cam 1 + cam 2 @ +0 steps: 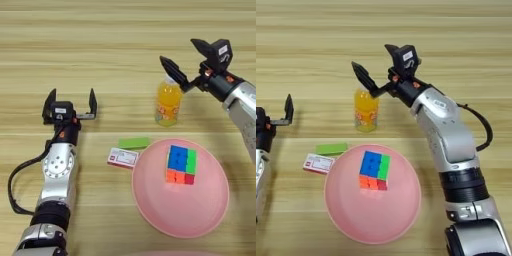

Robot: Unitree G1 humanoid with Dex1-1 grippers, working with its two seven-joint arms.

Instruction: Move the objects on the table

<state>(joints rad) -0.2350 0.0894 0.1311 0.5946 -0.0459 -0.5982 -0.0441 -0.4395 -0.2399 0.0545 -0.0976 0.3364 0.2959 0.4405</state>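
Pink and round, the plate (200,215) lies nearest the camera on the wooden desk (100,40), toward the right. On it, just beyond its middle, sits a multicoloured cube (181,164). Just beyond the plate's left rim lie a small red-and-white card (122,158) and, behind that, a flat green block (134,143); the card's right end touches or just overlaps the rim. Further back stands an upright orange-drink bottle (168,103) with a white cap, apart from the plate.

From the right side, the right arm reaches in over the desk. The right gripper (377,67) is at the bottle's cap, with its two black fingers spread wide open and holding nothing. One fingertip (358,69) hangs just above and left of the cap; the other points up and away, further back and to the right. How high the fingers are above the cap cannot be told.

On the left side of the desk, well apart from all the objects, the left gripper (69,104) rests idle, with its fingers open and pointing away from the camera, and empty.

Judging by this, the step in hand is the approach to the bottle. The next move seems to call for lowering the open fingers to either side of the bottle's neck or body, then closing without tipping it.
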